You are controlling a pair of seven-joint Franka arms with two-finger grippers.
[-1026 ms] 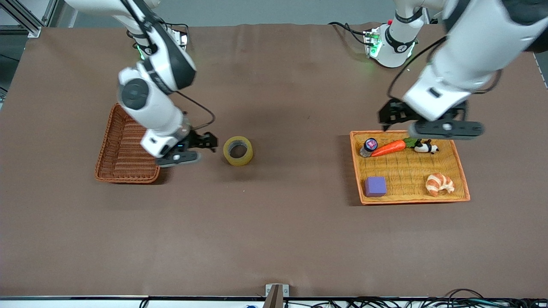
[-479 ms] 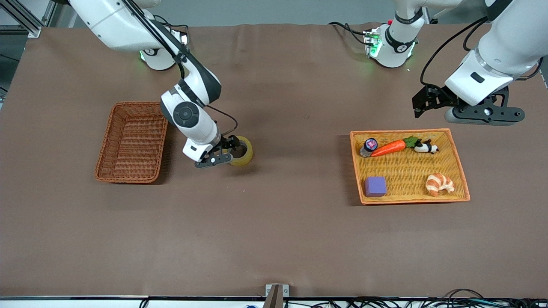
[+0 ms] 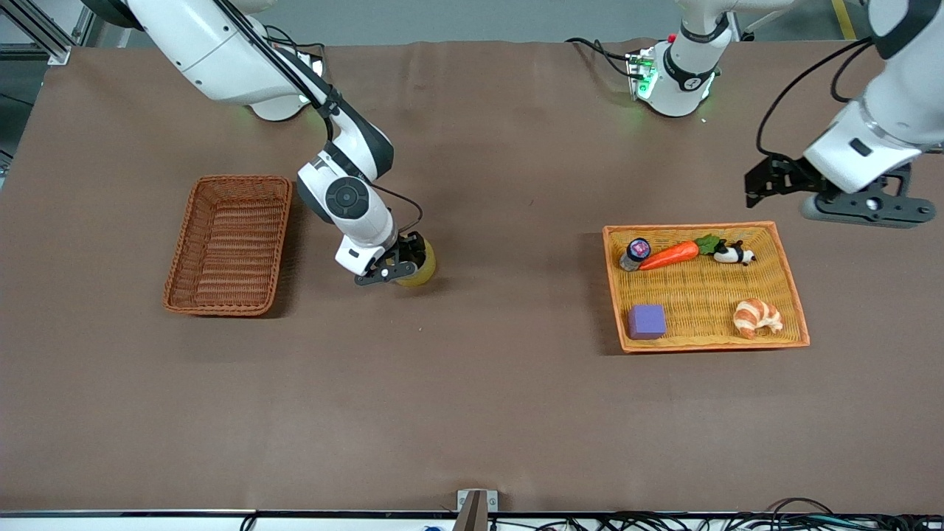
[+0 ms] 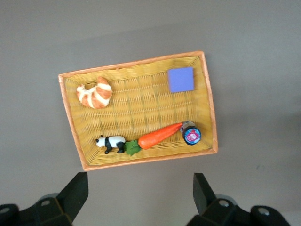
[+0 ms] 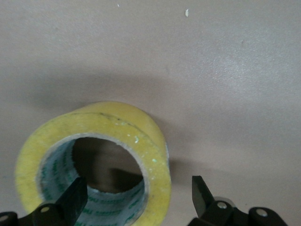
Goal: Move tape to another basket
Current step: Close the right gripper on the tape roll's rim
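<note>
We are hovering our right gripper [image 3: 398, 267] low over the translucent yellowish ring-shaped roll of packing tape [image 5: 96, 162], which is lying flat on the brown table [image 3: 472, 405] beside the dark reddish-brown wicker basket [image 3: 230, 243]. Its fingers [image 5: 75, 197] are standing apart, one over the hole and one outside the wall, apparently so we can pinch the rim. Our left gripper [image 4: 141, 197], also spread wide, is waiting high above the lighter orange-yellow woven tray basket [image 3: 793, 291], out of the way.
</note>
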